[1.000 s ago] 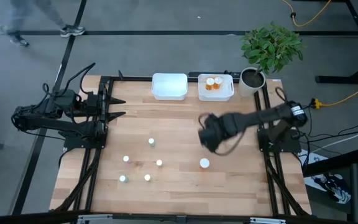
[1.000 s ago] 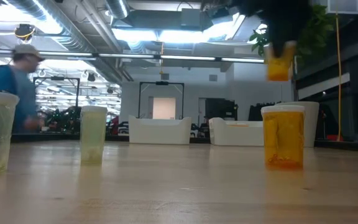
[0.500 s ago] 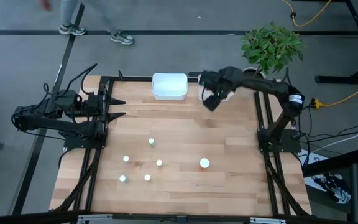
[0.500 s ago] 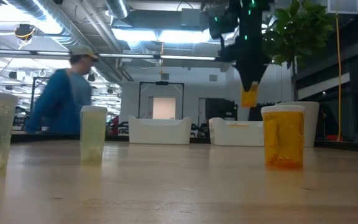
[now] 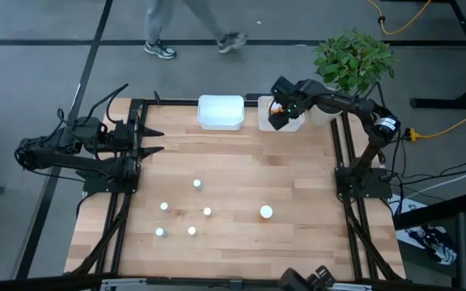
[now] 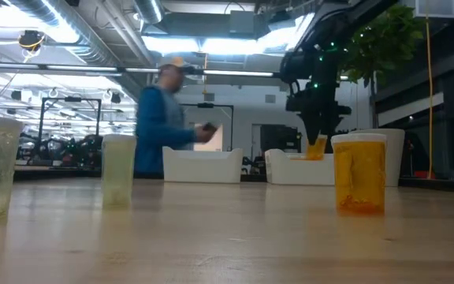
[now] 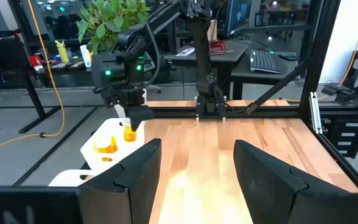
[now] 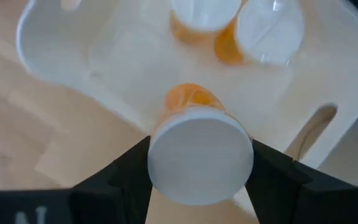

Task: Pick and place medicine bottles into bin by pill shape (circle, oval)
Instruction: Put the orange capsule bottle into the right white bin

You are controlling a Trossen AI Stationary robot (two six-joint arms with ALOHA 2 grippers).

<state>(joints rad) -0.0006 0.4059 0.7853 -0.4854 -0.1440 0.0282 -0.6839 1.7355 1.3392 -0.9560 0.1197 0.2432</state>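
Observation:
My right gripper [image 5: 277, 115] is shut on an orange medicine bottle with a white cap [image 8: 199, 152] over the right white bin [image 5: 294, 124] at the table's far edge. Two more orange bottles [image 8: 269, 31] stand in that bin. Another orange bottle [image 5: 266, 212] stands on its base on the table, also in the low view [image 6: 359, 173]. Several tiny vials [image 5: 196, 184] stand on the table left of it. My left gripper [image 5: 156, 139] waits open at the table's left edge. My right gripper pinches the bottle between its two fingers at the white cap's sides [image 8: 160, 158], cap toward the wrist. The fingers come from above, pointing down. The bottle [image 6: 316, 147] hangs below them, slightly tilted, its lower end at the height of the bin's rim.
A second white bin [image 5: 220, 111] stands left of the right one. A potted plant [image 5: 353, 61] stands at the far right corner. A person [image 6: 164, 118] walks past beyond the far edge. Bare wood lies between the bins and the vials.
My right gripper has carried the orange bottle from the middle right of the table toward the far edge, over the right bin, and has come down with it there. It has stayed shut on the bottle. The person has walked on toward the right.

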